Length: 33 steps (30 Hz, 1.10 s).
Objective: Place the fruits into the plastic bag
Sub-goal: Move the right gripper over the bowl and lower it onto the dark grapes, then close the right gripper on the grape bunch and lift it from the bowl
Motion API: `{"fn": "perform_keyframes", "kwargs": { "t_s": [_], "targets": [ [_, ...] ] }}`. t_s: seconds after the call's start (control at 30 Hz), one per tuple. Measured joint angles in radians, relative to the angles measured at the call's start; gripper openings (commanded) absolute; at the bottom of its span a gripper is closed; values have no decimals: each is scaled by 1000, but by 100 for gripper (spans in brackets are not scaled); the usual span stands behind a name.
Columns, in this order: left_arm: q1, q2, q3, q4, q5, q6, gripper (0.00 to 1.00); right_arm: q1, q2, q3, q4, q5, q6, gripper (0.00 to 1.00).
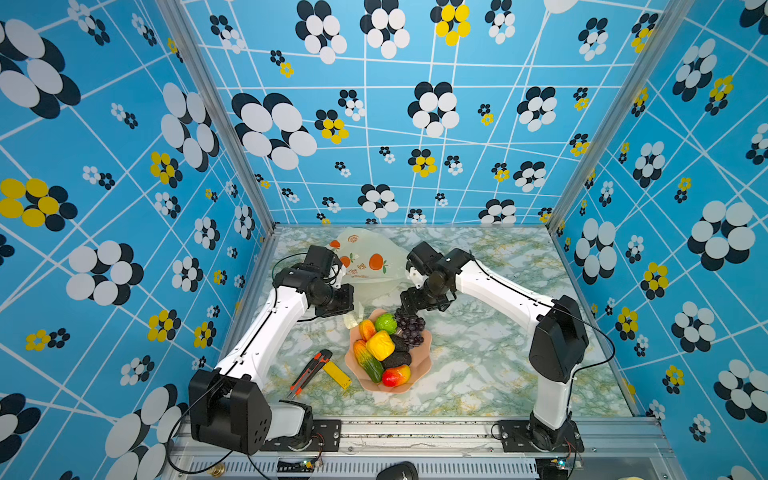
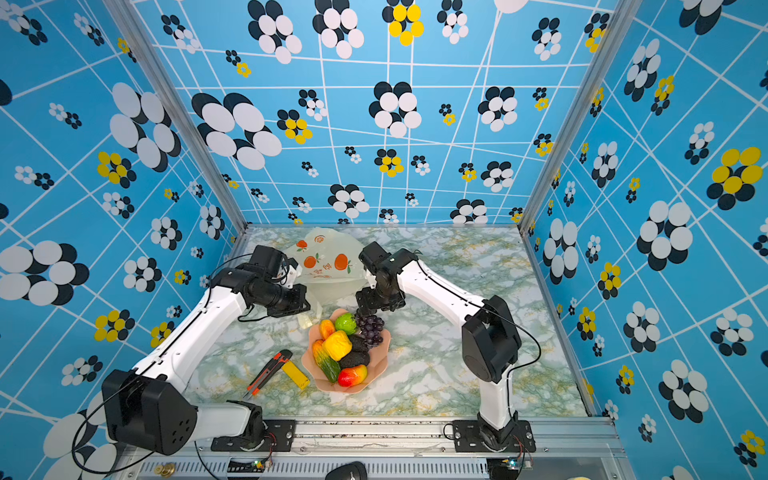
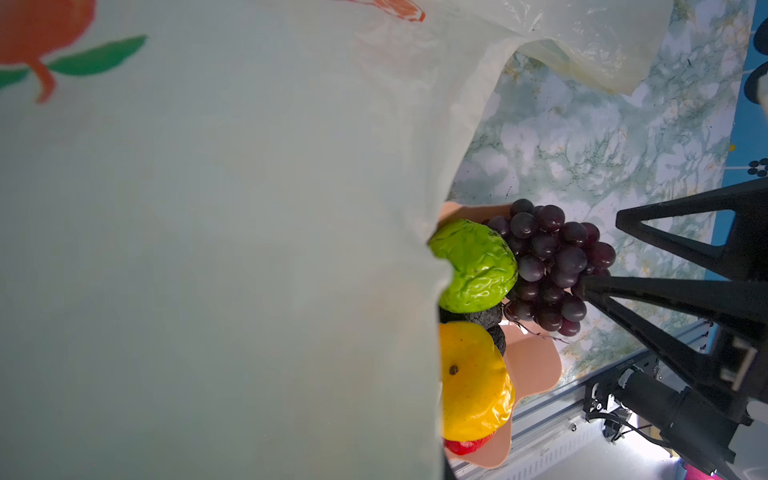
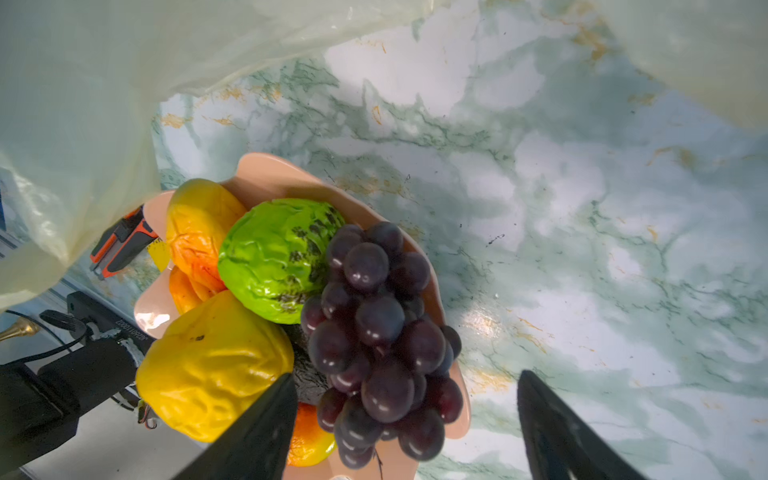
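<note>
Left pincer (image 1: 347, 311), closed, pinches the bag (image 1: 368, 255) by its edge behind the bowl (image 1: 420, 365). Right pincer (image 4: 405, 374), jaws apart, hovers over the grapes (image 4: 374, 332); the fruits (image 1: 384, 347) lie in the bowl on the surface (image 1: 478, 357).

The left arm (image 1: 274, 328) and right arm (image 1: 498, 289) had white shells, black joints and thin black cables. Black base plates (image 1: 326, 431) showed silver screws. The right gripper (image 4: 406, 374) had black wedge-shaped fingers (image 4: 257, 432).
</note>
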Motion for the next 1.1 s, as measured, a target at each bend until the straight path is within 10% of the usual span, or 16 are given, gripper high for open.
{"fn": "perform_keyframes", "kwargs": {
  "t_s": [0.63,1.1],
  "targets": [
    [0,1,0,0,0,0,0,0,75,-32,31,-97,-82,77],
    [0,14,0,0,0,0,0,0,77,-53,82,-92,-73,46]
  ]
}}
